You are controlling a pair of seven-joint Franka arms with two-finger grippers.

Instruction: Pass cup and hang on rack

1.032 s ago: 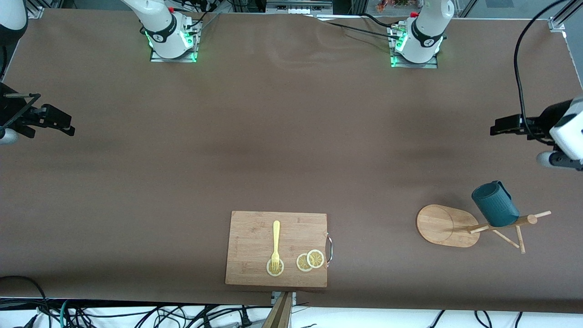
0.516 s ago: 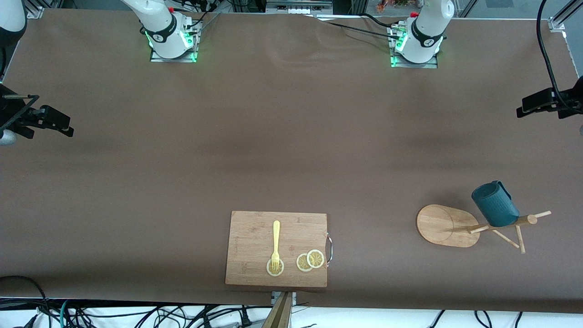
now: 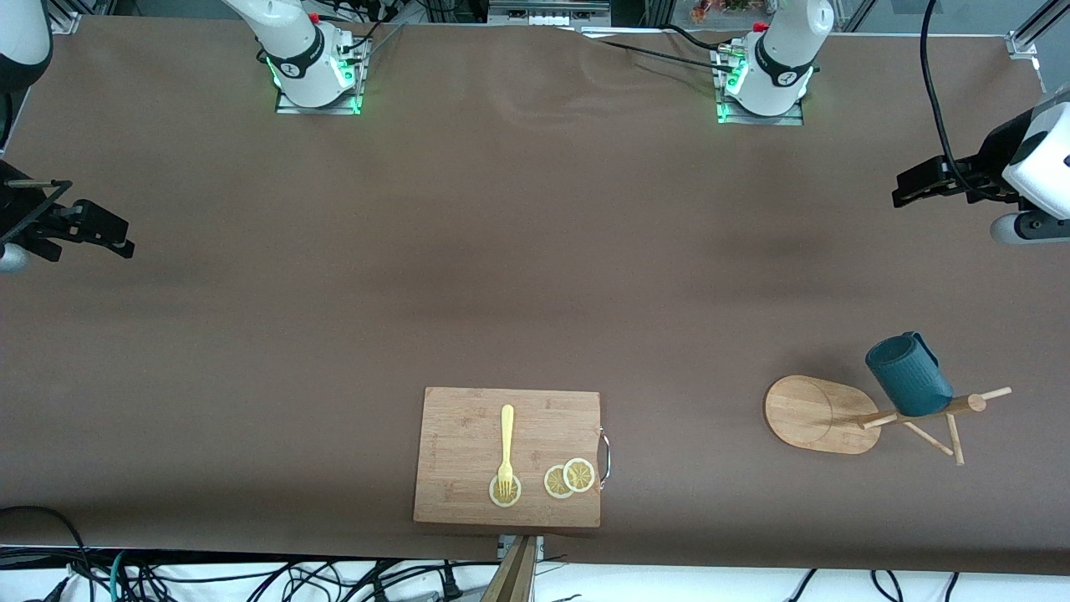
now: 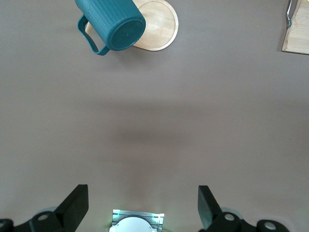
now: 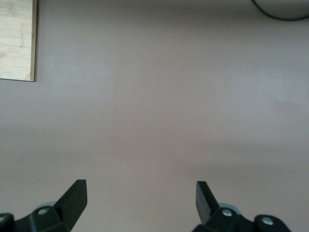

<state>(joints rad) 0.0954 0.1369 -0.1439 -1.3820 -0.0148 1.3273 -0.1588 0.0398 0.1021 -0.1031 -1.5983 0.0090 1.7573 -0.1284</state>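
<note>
Nearest the camera: cutting board [image 3: 507,456] with fork [image 3: 506,447] and lemon slices [image 3: 569,478]. Toward the left arm's end, cup [image 3: 908,374] hangs on a peg of the rack [image 3: 844,414], which stands upright. Task looks done. Left gripper [image 3: 913,184] and right gripper [image 3: 104,234] hang empty, fingers spread wide, over bare table at either end.

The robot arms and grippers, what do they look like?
Both arms are white with black joint bands, on bases lit green. The left gripper and right gripper are black with two flat fingers. A black cable loops to the left arm's wrist.
</note>
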